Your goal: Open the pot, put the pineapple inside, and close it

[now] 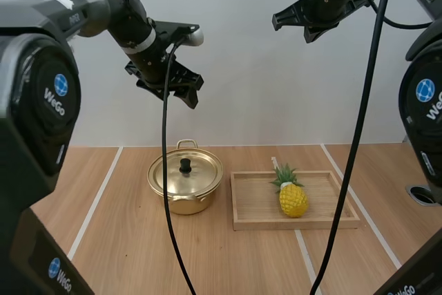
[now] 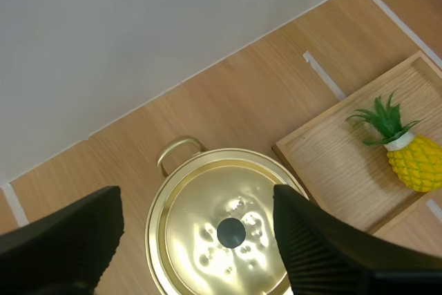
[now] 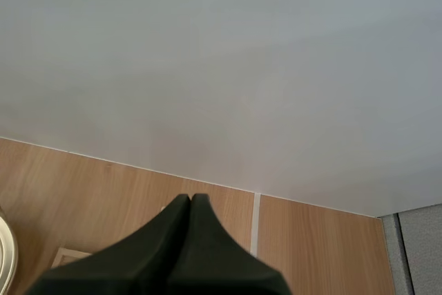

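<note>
A gold pot [image 1: 185, 183] stands on the wooden table with its lid [image 1: 186, 173] on, a black knob [image 1: 185, 165] at the centre. To its right a yellow pineapple [image 1: 292, 197] with green leaves lies in a wooden tray [image 1: 252, 220]. My left gripper [image 1: 170, 91] hangs high above the pot. In the left wrist view it [image 2: 195, 198] is open, its fingers [image 2: 65, 240] apart over the lid [image 2: 207, 229], with the pineapple [image 2: 414, 162] and tray [image 2: 331, 164] off to one side. My right gripper [image 1: 312, 31] is raised high above the tray; its fingers [image 3: 190, 240] lie together, shut on nothing.
White tape lines [image 1: 97, 202] run across the table on both sides of the pot and tray. A round dark grommet [image 1: 423, 194] sits at the table's right edge. A plain white wall stands behind the table.
</note>
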Controlling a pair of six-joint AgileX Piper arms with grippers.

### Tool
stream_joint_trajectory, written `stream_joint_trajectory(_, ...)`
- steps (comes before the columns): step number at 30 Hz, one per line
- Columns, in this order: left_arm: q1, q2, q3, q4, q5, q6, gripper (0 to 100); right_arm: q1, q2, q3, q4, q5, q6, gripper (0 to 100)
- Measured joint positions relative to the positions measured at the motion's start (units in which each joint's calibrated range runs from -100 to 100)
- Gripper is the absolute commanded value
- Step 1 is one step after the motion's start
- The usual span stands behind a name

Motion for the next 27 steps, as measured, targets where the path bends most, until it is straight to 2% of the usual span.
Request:
stream_joint_trajectory(5,0.00,3.8,0.1,0.0,0.0,0.4,100,0.0,0.0,0.0,0.0,0.0,-0.3,0)
stream_joint_trajectory(8,-0.52,5.3,0.1,0.8,0.0,0.6,100,0.0,0.0,0.0,0.0,0.0,-0.3,0)
stream_joint_trajectory(13,-3.22,6.7,0.1,4.6,0.0,0.3,100,0.0,0.0,0.0,0.0,0.0,-0.3,0)
stream_joint_trajectory(17,-4.44,6.7,0.4,7.7,0.0,-0.8,100,0.0,0.0,0.0,0.0,0.0,-0.5,0)
stream_joint_trajectory(27,-4.44,6.7,6.5,12.0,0.0,-1.6,100,0.0,0.0,0.0,0.0,0.0,-1.7,0)
